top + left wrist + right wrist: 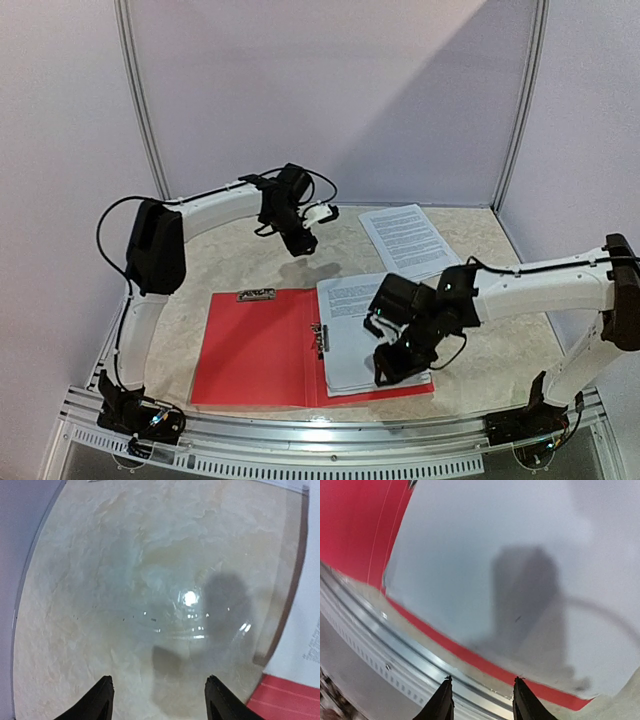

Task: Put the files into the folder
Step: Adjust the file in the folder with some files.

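An open red folder (255, 350) lies by the front edge of the table (200, 300), with papers (350, 325) on its right half.
The right claw (388, 372) hangs over the front of those papers, fingers apart, holding nothing. The left claw (303, 243) is over the middle of the table, fingers apart too. One more sheet (405, 238) lies at the back right corner.
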{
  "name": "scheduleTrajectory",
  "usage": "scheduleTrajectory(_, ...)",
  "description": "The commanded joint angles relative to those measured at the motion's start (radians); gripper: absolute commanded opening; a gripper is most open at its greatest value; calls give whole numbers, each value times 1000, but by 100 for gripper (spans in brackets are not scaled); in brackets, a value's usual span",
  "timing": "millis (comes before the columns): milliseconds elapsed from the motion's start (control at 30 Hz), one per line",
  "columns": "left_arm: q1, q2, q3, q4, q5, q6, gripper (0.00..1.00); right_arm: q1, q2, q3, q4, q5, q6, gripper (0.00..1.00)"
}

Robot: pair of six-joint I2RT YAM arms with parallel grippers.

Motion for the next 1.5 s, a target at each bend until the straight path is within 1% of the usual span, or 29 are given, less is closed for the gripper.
scheduleTrajectory(0, -64, 110, 110, 38, -102, 107, 62, 139, -68, -76, 64, 46, -89, 38)
scheduleTrajectory(167, -108, 182, 140, 147, -173, 213, 61, 212, -55, -163, 168, -12, -40, 33)
scheduleTrajectory(233, -125, 207, 142, 174, -178, 247, 61, 239, -56, -195, 226, -17, -10, 32)
scheduleTrajectory(400, -169, 256, 140, 210, -185, 336, 60, 243, -14, -212, 243, 99, 57, 24)
scheduleTrajectory(500, -183, 273, 137, 208, -175, 367, 59, 242, 26, -184, 251, 130, 68, 22)
scheduleTrajectory(733, -189, 276, 127, 168, -111, 395, 57, 234, 108, -146, 220, 170, 87, 19)
scheduleTrajectory(900, -189, 231, 72, 175, -64, 409, 56, 204, 109, -143, 238, 177, 96, 18)
scheduleTrajectory(1000, -192, 213, 67, 164, -43, 407, 56, 190, 111, -141, 252, 177, 93, 18)
scheduleTrajectory(1133, -197, 197, 66, 149, -33, 419, 55, 174, 122, -127, 250, 216, 86, 17)
scheduleTrajectory(1267, -201, 180, 43, 142, -27, 435, 55, 165, 127, -117, 254, 218, 78, 17)
scheduleTrajectory(1467, -203, 191, 38, 150, -54, 449, 55, 158, 140, -101, 243, 216, 67, 17)
